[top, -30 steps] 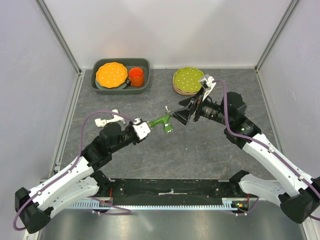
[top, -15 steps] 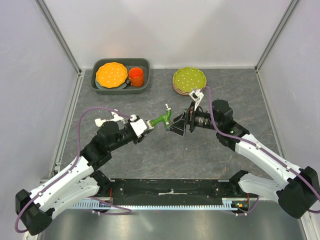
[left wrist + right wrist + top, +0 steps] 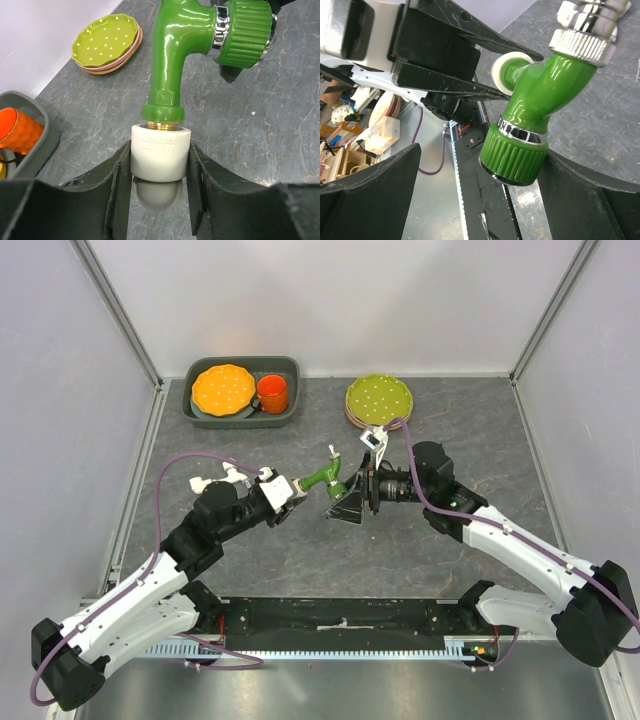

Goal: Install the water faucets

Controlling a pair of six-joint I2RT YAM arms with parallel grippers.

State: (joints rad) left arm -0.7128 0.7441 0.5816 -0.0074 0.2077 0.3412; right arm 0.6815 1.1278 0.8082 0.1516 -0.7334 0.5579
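The left claw (image 3: 295,490) sits just left of the centre of the overhead view. It is clamped tight on the short white cylindrical end piece (image 3: 160,152) of the glossy dark green T-shaped plastic faucet (image 3: 322,478). In the left wrist view the two black fingers (image 3: 119,175) press against both sides of that white piece. The green body (image 3: 170,55) runs up the frame from it and bends right to a ribbed green cap (image 3: 246,31) behind a chrome ring. The faucet is held clear of the dark grey stone-look worktop (image 3: 330,560).

The right claw (image 3: 343,502) meets it from the right, with its jaws spread fully wide. In the right wrist view the ribbed cap (image 3: 514,159) hangs between the two black fingers (image 3: 370,195). It is much nearer the right-hand finger, and I cannot tell whether it touches. This claw has hold of nothing. A chrome threaded spout (image 3: 585,30) sits in the upper right corner of that view.

The all-white plastic faucet (image 3: 205,482) lies on the worktop at mid-left, just beside the left arm and its purple cable.

At the back left, a grey plastic tub (image 3: 290,365) holds a scalloped orange plate (image 3: 223,388) and an orange cup (image 3: 272,393). To its right is a green dotted plate (image 3: 379,397) on top of a small stack.
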